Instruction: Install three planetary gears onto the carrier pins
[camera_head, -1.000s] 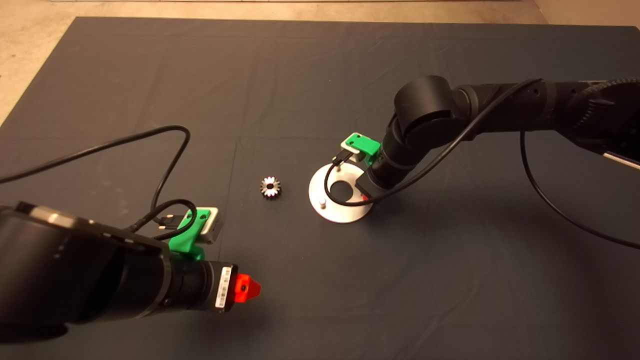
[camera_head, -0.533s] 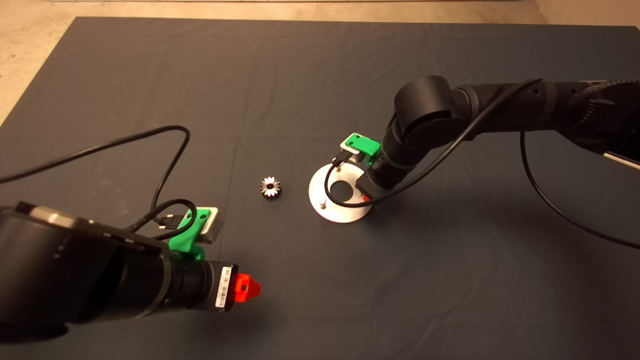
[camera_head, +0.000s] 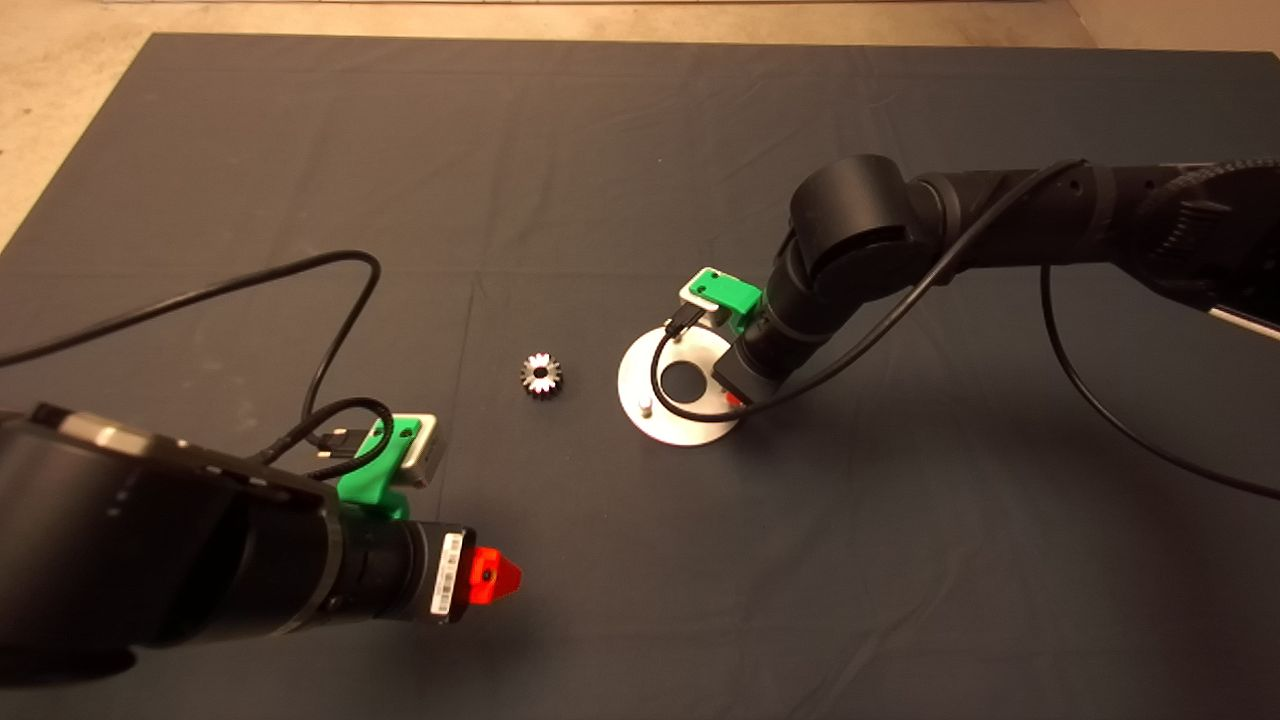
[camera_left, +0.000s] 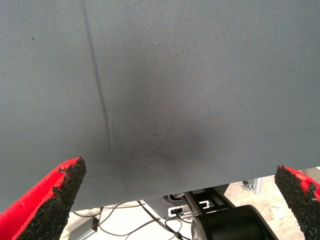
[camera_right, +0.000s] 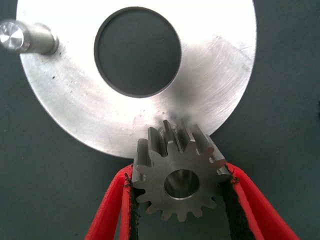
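Left end effector (camera_head: 495, 577) parked low at the mat's (camera_head: 600, 150) left, fingers (camera_left: 55, 200) wide apart, gripping nothing; one loose gear (camera_head: 541, 374) lies flat on the mat just left of the disc (camera_head: 680, 425); right end effector (camera_right: 180, 210) over the disc's right edge, clamped on a second gear (camera_right: 180, 182); one pin (camera_right: 22, 37) visible bare.
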